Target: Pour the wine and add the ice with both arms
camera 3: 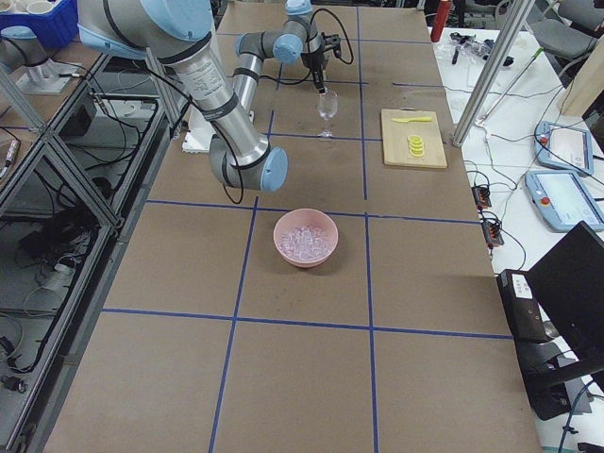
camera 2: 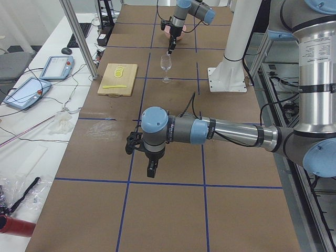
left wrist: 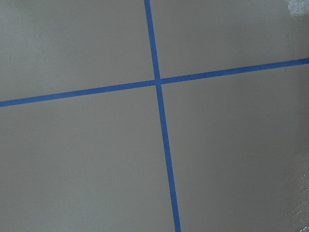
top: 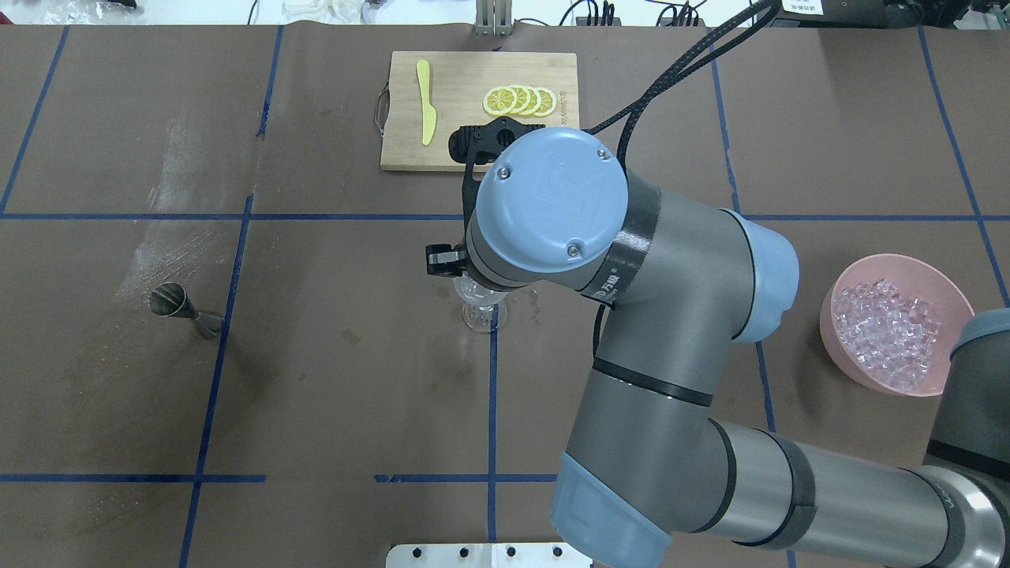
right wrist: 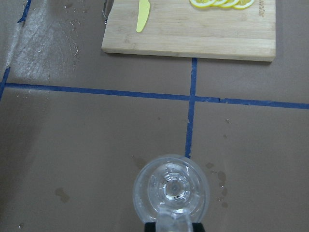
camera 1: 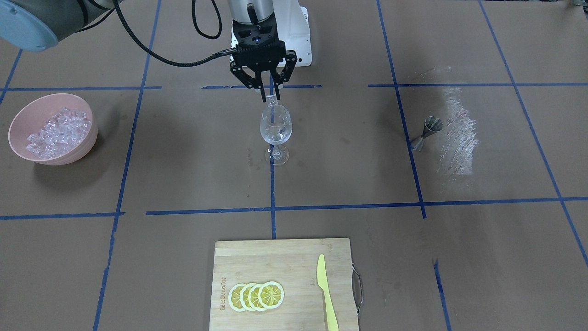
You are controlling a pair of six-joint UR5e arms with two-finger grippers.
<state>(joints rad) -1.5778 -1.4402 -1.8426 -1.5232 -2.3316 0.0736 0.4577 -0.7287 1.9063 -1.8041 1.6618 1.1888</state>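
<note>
Clear cube, front view: an ice cube [camera 1: 271, 97] is pinched in the right jaws, hanging just above the rim of the wine glass [camera 1: 275, 125] at mid-desk [camera 1: 183, 161].
Right arm, front view: the right arm [camera 1: 251, 10] drops in from the top, black jaws clenched on that cube.
Ice, front view: the ice [camera 1: 56, 131] is a glittering, colourless heap of small cubes piled in the pink bowl [camera 1: 78, 155], well apart from the glass.
Other things, front view: a jigger [camera 1: 427, 131] stands upright. A cutting board [camera 1: 275, 257] carries lemon slices [camera 1: 256, 295] and a yellow knife [camera 1: 327, 294].
Overhead: the right arm's [top: 671, 315] blue cap covers the glass, only the foot peeping out. Ice [top: 888, 331] sparkles in the bowl at the right edge.
Left side view: the left arm [camera 2: 231, 131] reaches out low above the desk, left jaws pointing down. Released or clenched, cannot tell.
Right side view: the bowl of ice [camera 3: 305, 241] sits near, the glass [camera 3: 327, 104] well beyond it.
Left wrist view: brown desk and crossing blue tape [left wrist: 157, 82].
Right wrist view: the cube [right wrist: 171, 223] sits at the bottom edge, straight over the glass's open mouth. Something glints inside, too unclear to name.
</note>
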